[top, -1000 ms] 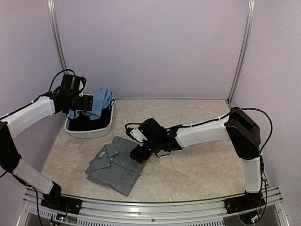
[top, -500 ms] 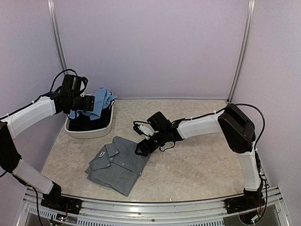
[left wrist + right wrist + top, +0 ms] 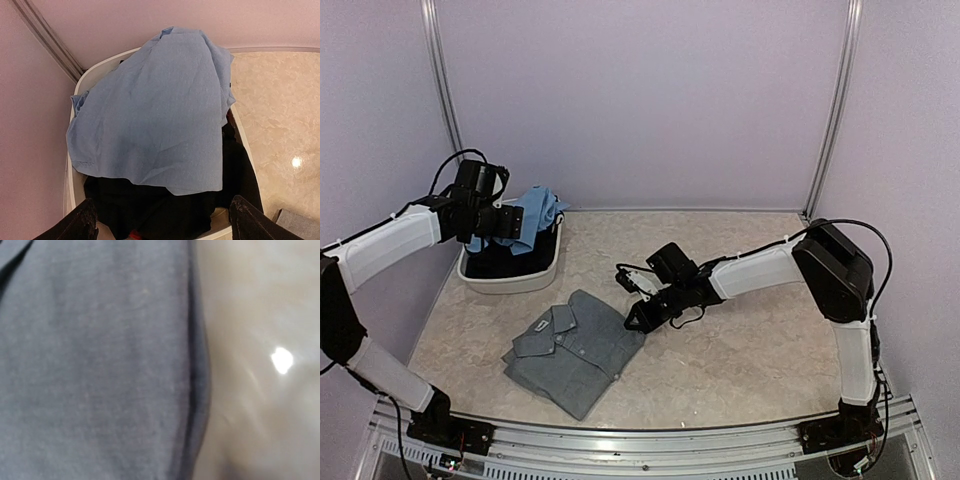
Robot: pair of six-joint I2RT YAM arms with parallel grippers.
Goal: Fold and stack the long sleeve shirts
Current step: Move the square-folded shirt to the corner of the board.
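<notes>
Grey shirt [image 3: 575, 350] lies folded on the table [image 3: 750, 360], left of centre, with my right gripper [image 3: 638, 318] low at its right edge (whether those fingers are parted, I cannot tell). My left gripper [image 3: 516, 222] hovers spread wide, holding nothing, over the tub [image 3: 508, 281], where the light blue shirt [image 3: 155, 110] drapes over the black shirt [image 3: 150, 210].

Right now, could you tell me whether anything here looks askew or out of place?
The folded grey shirt lies at a slant; the light blue shirt is heaped unfolded over the white tub.
</notes>
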